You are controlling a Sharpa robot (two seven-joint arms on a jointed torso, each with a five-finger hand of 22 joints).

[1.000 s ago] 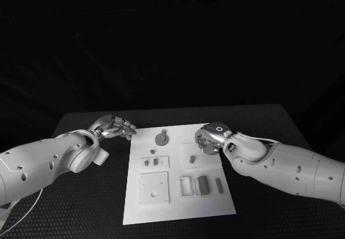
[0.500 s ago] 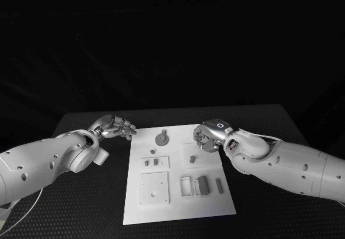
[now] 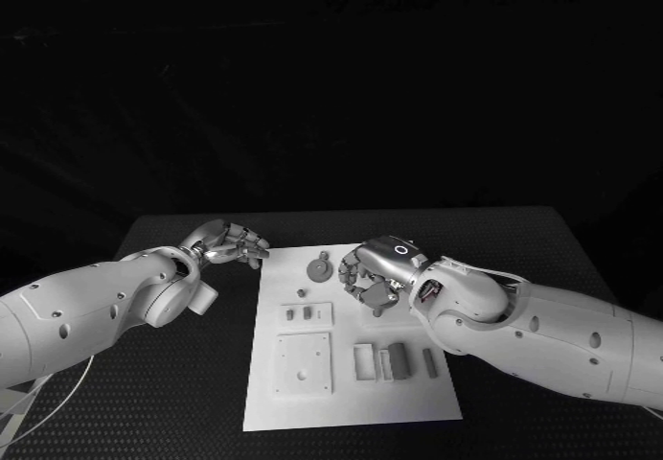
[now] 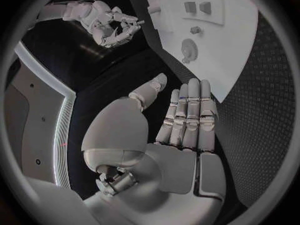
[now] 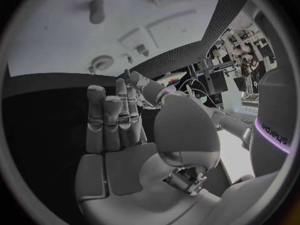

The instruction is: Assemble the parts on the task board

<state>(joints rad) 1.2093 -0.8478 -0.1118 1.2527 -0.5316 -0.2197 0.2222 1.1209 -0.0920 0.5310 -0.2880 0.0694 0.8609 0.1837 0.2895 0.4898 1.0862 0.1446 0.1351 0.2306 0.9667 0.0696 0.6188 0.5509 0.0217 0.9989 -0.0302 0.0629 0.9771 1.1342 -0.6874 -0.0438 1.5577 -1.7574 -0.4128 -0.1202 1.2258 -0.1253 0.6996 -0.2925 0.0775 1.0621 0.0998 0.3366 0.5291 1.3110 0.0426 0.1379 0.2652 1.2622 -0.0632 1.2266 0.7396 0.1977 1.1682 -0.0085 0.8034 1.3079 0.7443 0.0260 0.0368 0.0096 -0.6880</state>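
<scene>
Task board (image 3: 346, 383) sits mid-counter (image 3: 166, 402), small parts (image 3: 396, 358) toward 5 o'clock. Right hand (image 3: 368, 280) hovers over board ctr, fingers loosely curled, prob. holding a small part. Left hand (image 3: 232, 243) at 10 o'clock off board, empty, fingers straight. Parts prob. light, rigid; pinch by long sides.

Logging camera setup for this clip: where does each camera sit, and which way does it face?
Head view: on the robot's head, looking down at the task board; both white arms, left hand and right hand show.
Left wrist view: behind the left hand, facing the board's edge; the right hand shows beyond.
Right wrist view: behind the right hand, facing the board.
All three share the board and its round part.
</scene>
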